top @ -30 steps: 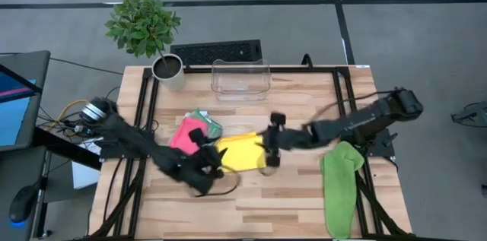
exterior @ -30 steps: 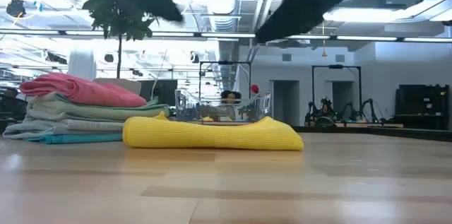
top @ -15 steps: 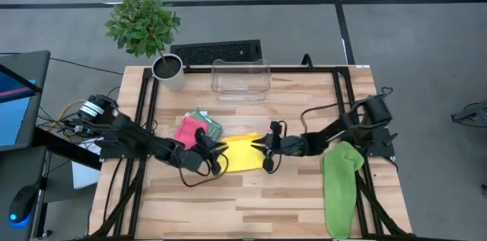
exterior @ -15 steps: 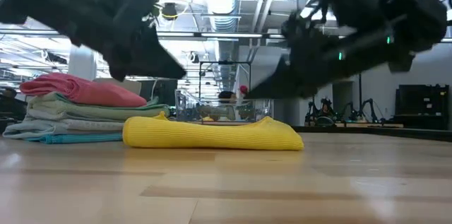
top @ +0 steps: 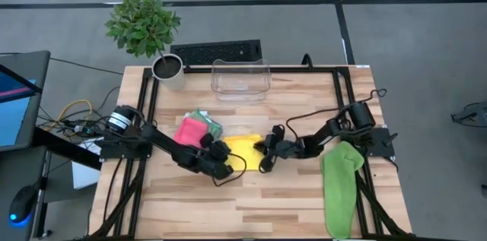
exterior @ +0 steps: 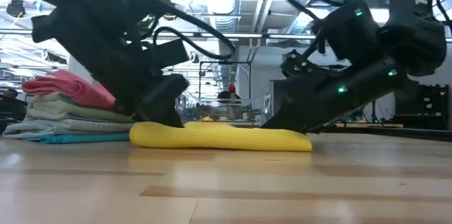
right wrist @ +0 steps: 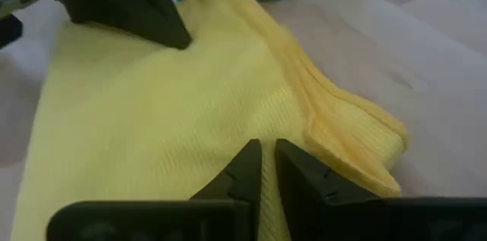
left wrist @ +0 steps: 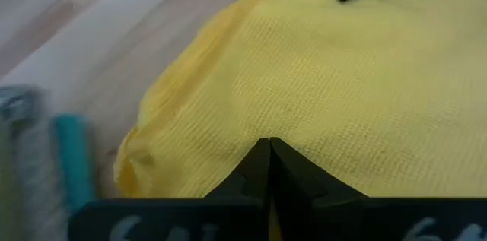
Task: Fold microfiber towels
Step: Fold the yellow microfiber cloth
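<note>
**Both grippers pressed onto the yellow towel at mid-bench**

A stack of folded microfiber towels (top: 196, 128), pink on top with pale green, grey and teal beneath, sits left of centre on the wooden slatted bench (top: 251, 210). Just beside it, the left gripper (top: 221, 166) rests on the near-left edge of the flat, folded yellow microfiber towel (top: 242, 148), its jaws pressed together with the tips touching the cloth. The right gripper (top: 265, 159) bears on the same towel's right edge, jaws nearly closed with a thin gap, tips on the fabric. Behind the towel stands a clear plastic bin (top: 240, 80). Well apart, at the bench's right side, a lime green towel (top: 340, 185) lies lengthwise, crumpled.
</note>
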